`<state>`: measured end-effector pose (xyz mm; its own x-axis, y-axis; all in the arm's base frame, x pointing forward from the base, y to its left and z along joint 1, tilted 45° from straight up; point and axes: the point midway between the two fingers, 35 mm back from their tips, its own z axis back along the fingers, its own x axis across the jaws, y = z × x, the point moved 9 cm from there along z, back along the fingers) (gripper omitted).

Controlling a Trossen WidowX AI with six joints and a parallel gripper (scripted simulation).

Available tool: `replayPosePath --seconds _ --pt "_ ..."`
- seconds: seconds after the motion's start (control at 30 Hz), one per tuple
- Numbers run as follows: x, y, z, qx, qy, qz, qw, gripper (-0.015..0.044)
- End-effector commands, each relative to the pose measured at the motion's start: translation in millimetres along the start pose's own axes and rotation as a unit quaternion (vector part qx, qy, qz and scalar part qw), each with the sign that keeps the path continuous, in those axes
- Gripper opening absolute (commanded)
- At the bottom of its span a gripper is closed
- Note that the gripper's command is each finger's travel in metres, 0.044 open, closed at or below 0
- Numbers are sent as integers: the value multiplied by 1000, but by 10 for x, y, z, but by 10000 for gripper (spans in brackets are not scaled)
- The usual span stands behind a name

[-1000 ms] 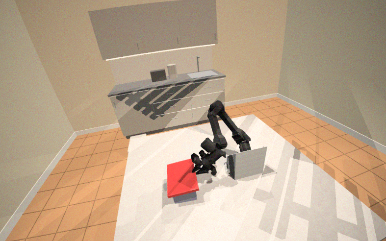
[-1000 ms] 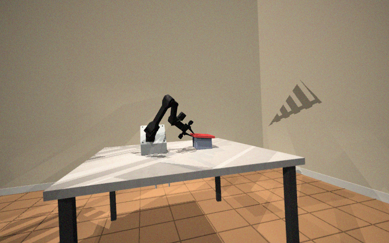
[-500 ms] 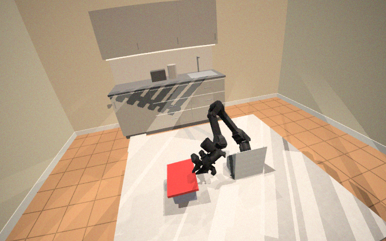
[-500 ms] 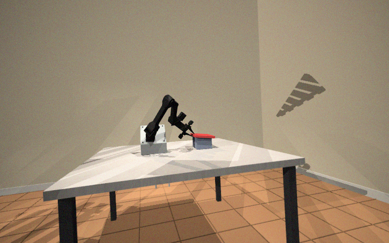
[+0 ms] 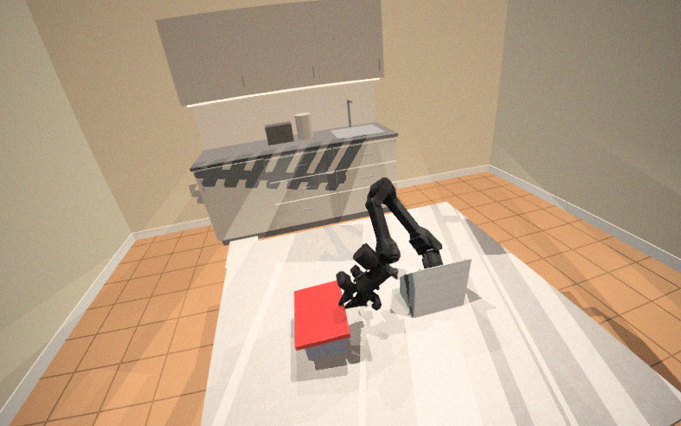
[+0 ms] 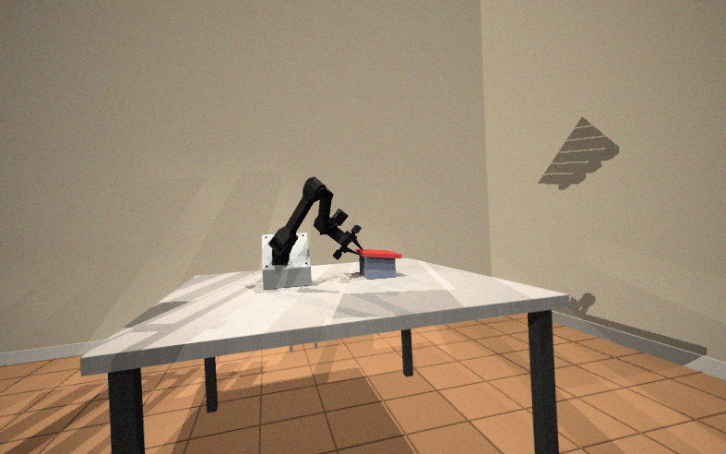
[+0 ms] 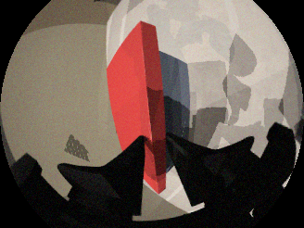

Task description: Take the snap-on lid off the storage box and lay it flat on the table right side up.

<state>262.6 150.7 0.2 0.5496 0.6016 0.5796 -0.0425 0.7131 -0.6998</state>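
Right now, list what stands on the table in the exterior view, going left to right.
Arm's base → gripper → storage box, with its red lid on top.
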Motion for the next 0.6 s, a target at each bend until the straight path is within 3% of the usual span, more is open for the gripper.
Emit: replayPosePath --seconds 0.0,0.57 --pt "4 -3 -9 0 0 1 1000 0" --pt "13 -3 -20 0 0 1 1000 0"
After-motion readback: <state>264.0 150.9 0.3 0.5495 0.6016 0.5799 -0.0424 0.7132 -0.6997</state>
